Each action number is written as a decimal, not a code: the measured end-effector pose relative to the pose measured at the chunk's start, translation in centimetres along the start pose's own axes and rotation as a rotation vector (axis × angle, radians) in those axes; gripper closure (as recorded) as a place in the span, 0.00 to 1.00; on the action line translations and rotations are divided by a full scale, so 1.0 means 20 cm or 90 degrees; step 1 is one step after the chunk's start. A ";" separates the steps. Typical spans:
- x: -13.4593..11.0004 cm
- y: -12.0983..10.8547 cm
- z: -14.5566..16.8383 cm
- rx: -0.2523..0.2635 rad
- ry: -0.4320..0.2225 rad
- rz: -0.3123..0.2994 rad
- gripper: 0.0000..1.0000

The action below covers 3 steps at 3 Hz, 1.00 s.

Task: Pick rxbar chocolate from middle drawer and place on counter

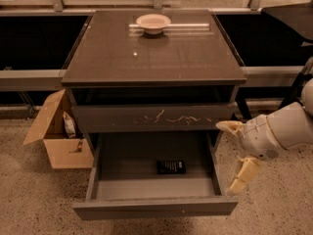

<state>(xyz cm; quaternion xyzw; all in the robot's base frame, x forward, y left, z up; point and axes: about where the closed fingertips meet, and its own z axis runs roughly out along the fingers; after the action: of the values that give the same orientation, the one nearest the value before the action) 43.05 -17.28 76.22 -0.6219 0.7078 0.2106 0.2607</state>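
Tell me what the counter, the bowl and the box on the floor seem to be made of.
The counter: glossy dark slab, perhaps laminate or glass-topped, since it mirrors light. The bowl: pale and smooth, likely ceramic or plastic. The box: brown cardboard, flaps open. The gripper hangs right of the open drawer, jaws apart.
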 end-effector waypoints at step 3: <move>0.24 -0.05 0.44 -0.057 -0.067 0.005 0.00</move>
<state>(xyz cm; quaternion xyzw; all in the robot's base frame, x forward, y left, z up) 44.47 -15.61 66.36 -0.6181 0.6857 0.2756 0.2681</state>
